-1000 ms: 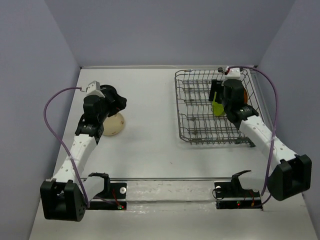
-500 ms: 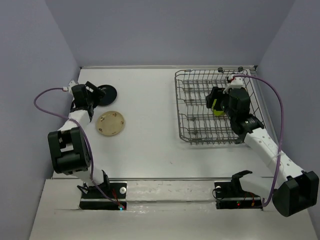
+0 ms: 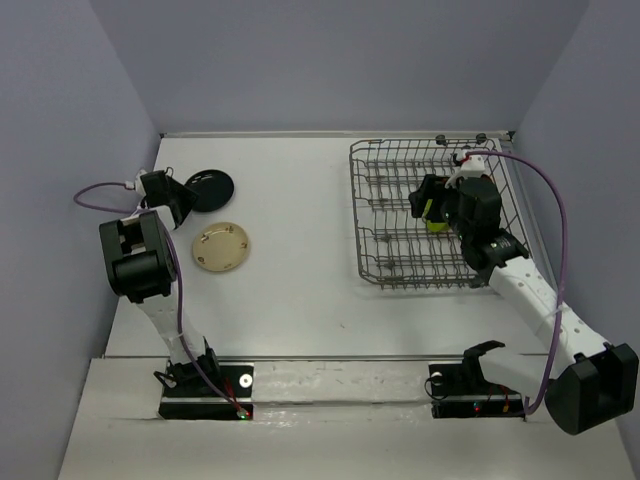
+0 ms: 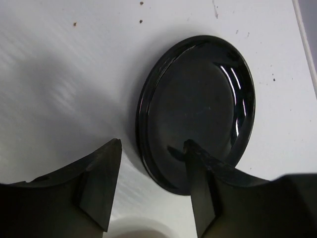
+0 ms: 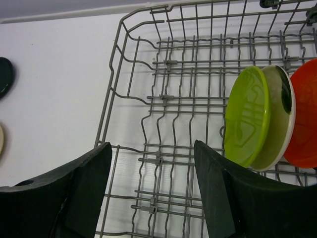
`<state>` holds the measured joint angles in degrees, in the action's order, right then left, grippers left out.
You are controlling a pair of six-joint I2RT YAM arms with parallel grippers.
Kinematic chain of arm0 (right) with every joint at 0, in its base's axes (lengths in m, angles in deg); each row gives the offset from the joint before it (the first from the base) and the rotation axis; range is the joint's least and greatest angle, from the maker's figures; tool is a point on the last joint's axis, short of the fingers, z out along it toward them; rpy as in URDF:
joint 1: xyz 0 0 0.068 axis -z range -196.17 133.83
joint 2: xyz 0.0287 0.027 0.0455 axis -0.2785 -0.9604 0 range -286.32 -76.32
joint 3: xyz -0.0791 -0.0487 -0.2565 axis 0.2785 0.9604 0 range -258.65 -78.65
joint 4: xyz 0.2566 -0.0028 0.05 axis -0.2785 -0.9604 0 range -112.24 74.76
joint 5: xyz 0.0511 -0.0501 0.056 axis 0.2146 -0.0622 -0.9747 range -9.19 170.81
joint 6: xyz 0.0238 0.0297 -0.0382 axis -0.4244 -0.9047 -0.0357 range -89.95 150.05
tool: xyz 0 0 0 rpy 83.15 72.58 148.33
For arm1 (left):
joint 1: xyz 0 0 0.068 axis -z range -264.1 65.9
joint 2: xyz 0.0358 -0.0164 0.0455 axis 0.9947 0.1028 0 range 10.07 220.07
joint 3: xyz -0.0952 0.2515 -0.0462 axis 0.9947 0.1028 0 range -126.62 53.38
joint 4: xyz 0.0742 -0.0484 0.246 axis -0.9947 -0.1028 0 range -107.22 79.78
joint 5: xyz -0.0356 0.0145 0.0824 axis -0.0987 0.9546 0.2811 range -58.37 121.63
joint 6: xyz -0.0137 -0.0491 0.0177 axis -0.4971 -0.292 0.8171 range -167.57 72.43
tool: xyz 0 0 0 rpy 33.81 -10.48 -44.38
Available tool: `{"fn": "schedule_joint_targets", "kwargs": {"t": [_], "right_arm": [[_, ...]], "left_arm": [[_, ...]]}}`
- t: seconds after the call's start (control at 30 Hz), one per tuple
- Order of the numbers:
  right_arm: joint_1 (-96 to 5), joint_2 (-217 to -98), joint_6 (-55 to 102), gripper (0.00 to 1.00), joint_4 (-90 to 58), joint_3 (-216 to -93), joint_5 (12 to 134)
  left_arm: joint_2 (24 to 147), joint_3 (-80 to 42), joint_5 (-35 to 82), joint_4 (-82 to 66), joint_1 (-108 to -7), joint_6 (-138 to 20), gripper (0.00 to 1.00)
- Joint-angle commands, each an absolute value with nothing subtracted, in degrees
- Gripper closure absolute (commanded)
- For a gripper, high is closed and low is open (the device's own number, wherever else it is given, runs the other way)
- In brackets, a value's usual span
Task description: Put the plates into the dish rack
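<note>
Tool [image 4: 152,148] astride black plate [image 4: 198,99] rim

A: Right wrist: orange plate [image 5: 303,119] clipped by the right edge. Black plate [image 5: 4,74] and beige plate [image 5: 1,140] are just slivers at the left edge.
B: Top view: lime green plate [image 3: 434,222] mostly behind right gripper [image 3: 420,198]. Left wrist: left gripper [image 4: 152,148] finger [image 4: 200,188] hides black plate's near rim, contact unclear.

From my remote station I find nothing to read: no lettering, label, brand mark or number shows on the black plate [image 4: 198,114], the dish rack [image 5: 163,99] or the desk [image 3: 300,300] in any view.
</note>
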<state>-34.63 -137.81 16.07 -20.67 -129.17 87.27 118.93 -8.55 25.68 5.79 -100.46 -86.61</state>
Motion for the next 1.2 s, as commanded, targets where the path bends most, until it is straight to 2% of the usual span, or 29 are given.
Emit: {"fn": "schedule_joint_targets", "kwargs": {"t": [0.0, 0.1, 0.17, 0.2, 0.23, 0.47, 0.63, 0.87, 1.17], "right_arm": [[-35.07, -137.93, 15.29, 0.28, -16.82, -129.10, 85.29], [-35.07, -138.37, 14.41, 0.28, -16.39, -129.18, 84.24], [-35.07, -138.81, 13.36, 0.28, -16.21, -129.10, 81.88], [-35.07, -138.90, 13.00, 0.29, -15.95, -128.92, 81.26], [-35.07, -138.98, 12.65, 0.29, -15.86, -128.83, 79.42], [-36.29, -141.88, 8.88, 0.27, -12.96, -131.47, 70.01], [-39.54, -144.77, 5.45, 0.24, -9.62, -134.28, 64.47], [-46.05, -152.42, 3.42, 0.15, -9.09, -140.87, 62.27], [-46.85, -151.90, 2.37, 0.08, -8.91, -140.79, 59.28]], "left_arm": [[122.21, -13.41, 23.29, 9.21, -100.54, -87.29, 0.49], [125.29, -14.82, 21.97, 10.35, -100.62, -88.26, 0.54], [126.96, -15.43, 21.70, 10.70, -100.71, -88.35, 0.72], [126.97, -15.35, 21.27, 11.31, -100.71, -88.35, 0.89], [126.97, -15.26, 21.18, 11.75, -100.80, -88.43, 0.94], [120.83, -14.47, 16.88, 15.00, -101.15, -87.82, 0.94], [110.20, -9.48, 13.71, 17.55, -99.84, -89.40, 0.94], [94.65, -1.11, 9.84, 21.25, -89.30, -94.06, 0.94], [80.57, 8.28, 10.19, 19.84, -72.52, -92.48, 0.94]]}}
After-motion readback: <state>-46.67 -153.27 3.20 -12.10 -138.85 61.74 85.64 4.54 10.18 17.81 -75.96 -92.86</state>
